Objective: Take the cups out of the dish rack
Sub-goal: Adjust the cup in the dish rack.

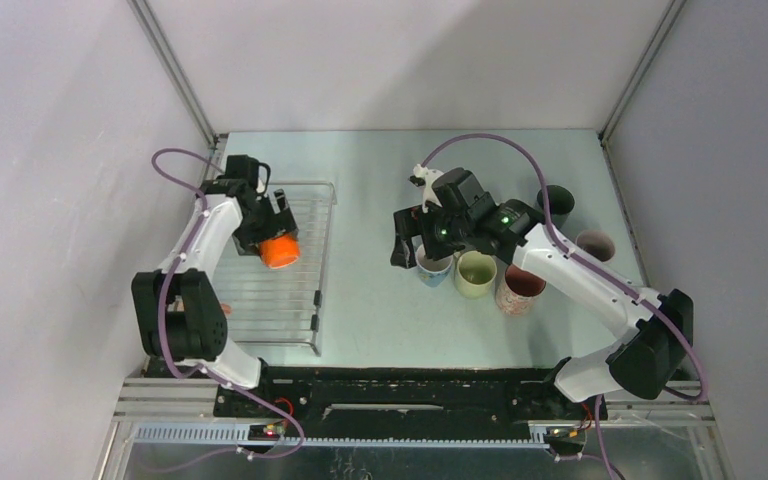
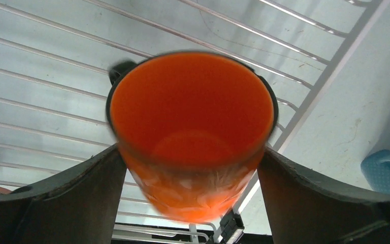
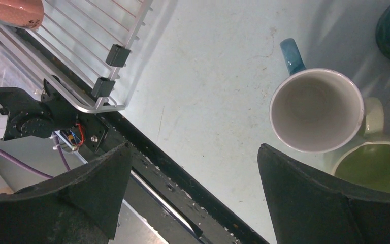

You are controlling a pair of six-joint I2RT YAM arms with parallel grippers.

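Note:
My left gripper [image 1: 280, 236] is shut on an orange cup [image 1: 279, 250] and holds it tilted over the wire dish rack [image 1: 290, 300]. In the left wrist view the orange cup [image 2: 190, 117] fills the gap between both fingers [image 2: 81, 193], with the rack rods [image 2: 40, 91] behind it. My right gripper [image 1: 412, 252] is open and empty, just left of a light blue cup [image 1: 433, 266]. That cup stands upright with a white inside [image 3: 317, 109]. A pink cup [image 3: 10, 9] sits on the rack [image 3: 91, 46].
Right of the light blue cup stand a pale green cup [image 1: 475, 272] and a dark pink cup [image 1: 520, 288]. A dark teal cup [image 1: 556, 203] and a grey cup [image 1: 595, 243] stand farther right. The black base rail [image 3: 183, 178] runs along the table's near edge.

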